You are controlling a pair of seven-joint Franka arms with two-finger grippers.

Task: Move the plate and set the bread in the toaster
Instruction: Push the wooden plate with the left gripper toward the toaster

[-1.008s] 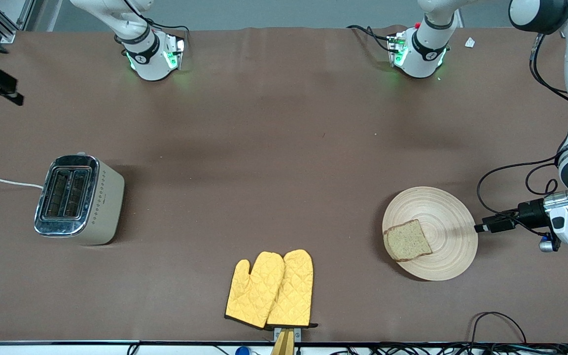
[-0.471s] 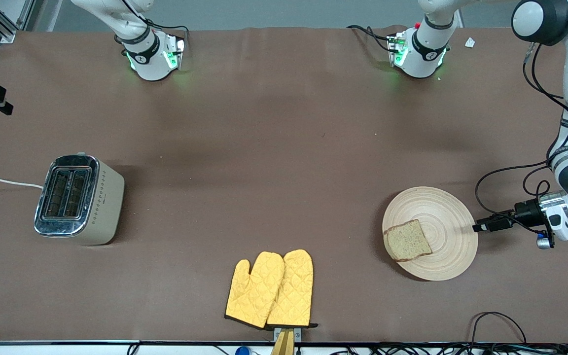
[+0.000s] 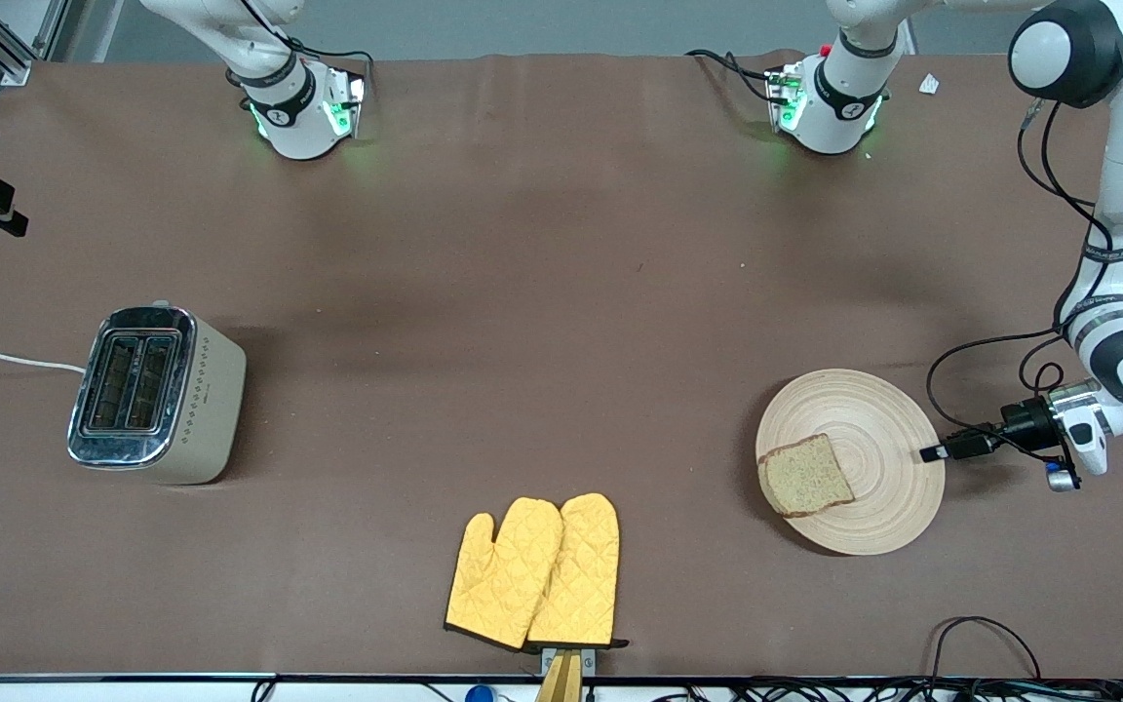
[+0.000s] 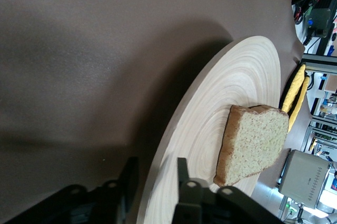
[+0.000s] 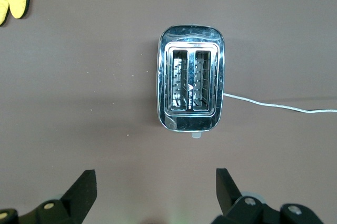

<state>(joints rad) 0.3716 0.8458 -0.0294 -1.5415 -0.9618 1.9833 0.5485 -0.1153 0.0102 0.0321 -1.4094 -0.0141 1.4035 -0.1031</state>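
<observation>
The left claw (image 3: 930, 453) has been brought to the plate (image 3: 888, 414) rim, fingers apart astride it. The right claw (image 5: 154, 182) is held apart above the toaster (image 5: 190, 84). No writing is legible.

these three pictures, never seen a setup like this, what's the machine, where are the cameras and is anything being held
Two robot arms work at a brown table. One picture comes from a high camera facing them; the other two come from cameras on the arms' wrists.

On the table: a toaster, yellow oven mitts, and a plate carrying a slice of bread.

The left tool is open at the plate's edge, one finger above the rim and one below. Nothing is gripped yet.

The right tool is open too, high over the toaster, holding nothing.
</observation>
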